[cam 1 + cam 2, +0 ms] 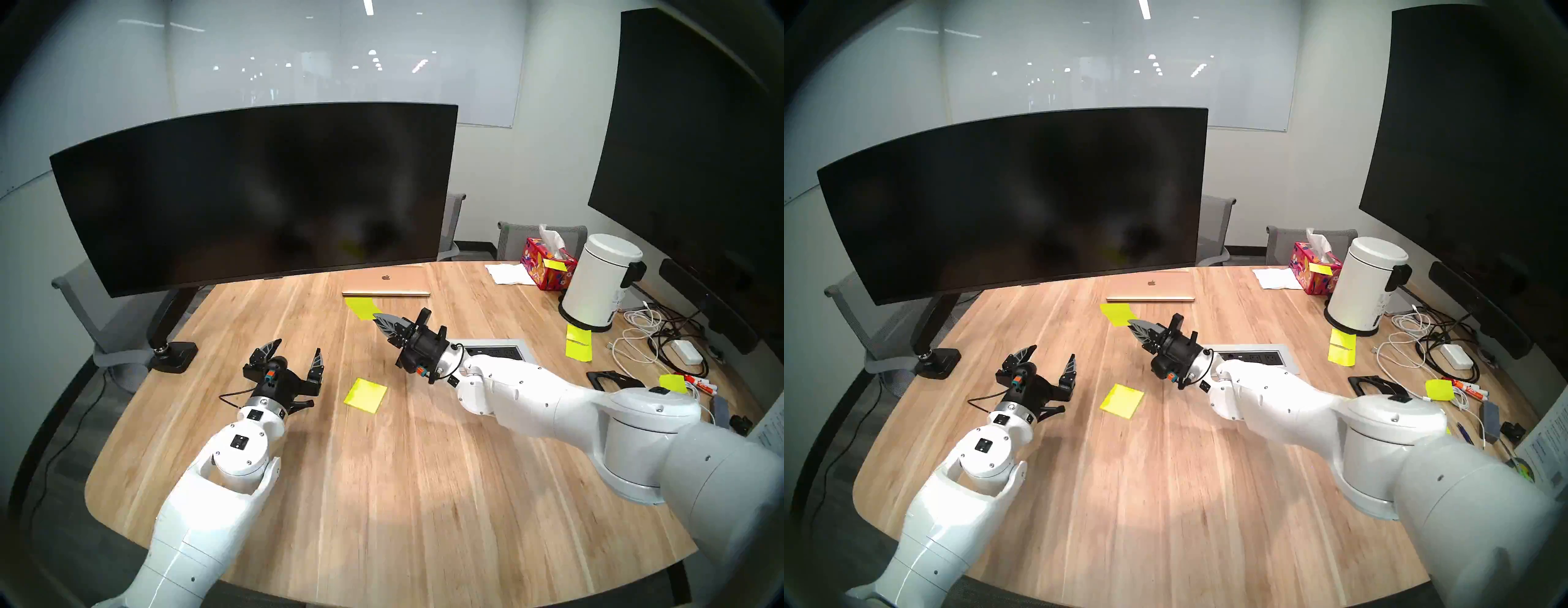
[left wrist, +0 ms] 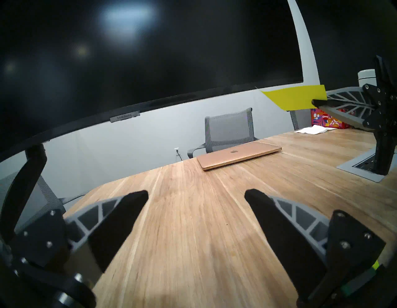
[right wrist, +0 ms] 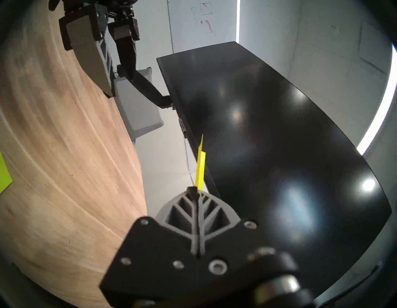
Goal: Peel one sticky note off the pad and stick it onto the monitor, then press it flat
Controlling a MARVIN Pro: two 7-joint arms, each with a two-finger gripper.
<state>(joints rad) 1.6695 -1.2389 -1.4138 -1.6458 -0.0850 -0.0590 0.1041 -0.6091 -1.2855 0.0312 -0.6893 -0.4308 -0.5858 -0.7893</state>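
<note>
My right gripper (image 1: 375, 317) is shut on one corner of a neon yellow-green sticky note (image 1: 361, 307), which it holds in the air above the table, in front of the lower right part of the monitor (image 1: 254, 191). The right wrist view shows the sticky note (image 3: 200, 167) edge-on, sticking out of the closed fingertips toward the monitor (image 3: 268, 139). The pad (image 1: 365, 395) lies flat on the table between the two arms. My left gripper (image 1: 298, 346) hovers open and empty, left of the pad. From the left wrist, the sticky note (image 2: 296, 97) shows at the upper right.
A closed gold laptop (image 1: 386, 282) lies behind the note. At the right are a tissue box (image 1: 547, 265), a white bin (image 1: 598, 280), loose yellow sheets (image 1: 578, 343), cables (image 1: 662, 339) and a socket panel (image 1: 496, 350). The monitor's clamp base (image 1: 174, 356) stands at the left edge.
</note>
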